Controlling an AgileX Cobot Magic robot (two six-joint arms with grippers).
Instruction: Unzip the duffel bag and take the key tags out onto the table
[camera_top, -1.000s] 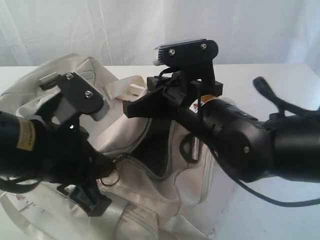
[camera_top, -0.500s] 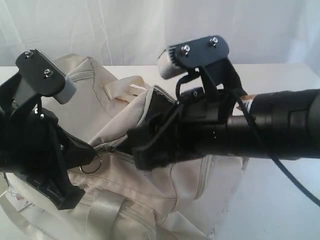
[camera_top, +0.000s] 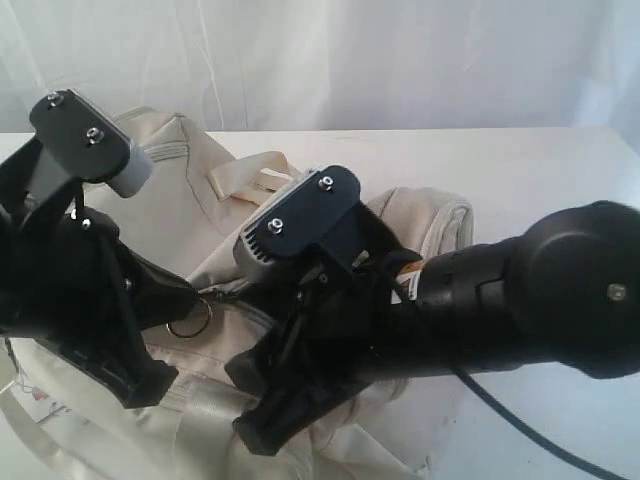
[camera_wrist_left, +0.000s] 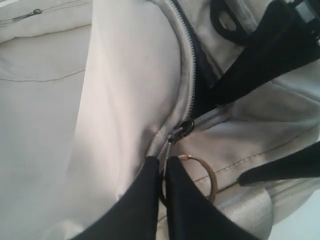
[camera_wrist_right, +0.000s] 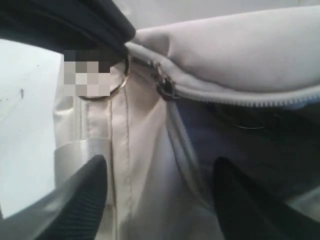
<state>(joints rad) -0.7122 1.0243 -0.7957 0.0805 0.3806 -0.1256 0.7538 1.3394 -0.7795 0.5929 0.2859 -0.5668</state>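
Key tags not in sight, prob. inside the duffel bag (camera_top: 190, 190) on the table (camera_top: 520, 170). Zip gap (camera_wrist_right: 240, 130) w/ dark lining runs away from the ring (camera_wrist_left: 200, 175), where left claw (camera_wrist_left: 162, 164) sits pressed together. Right claw (camera_wrist_right: 159, 170), fingers apart, hangs just over that gap, so it's the nearer arm for reaching in.

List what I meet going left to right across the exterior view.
Left wrist camera → left gripper, shut on the zipper ring → right gripper, open → right arm's round joint. The duffel bag spans most of the width, so it is left out.
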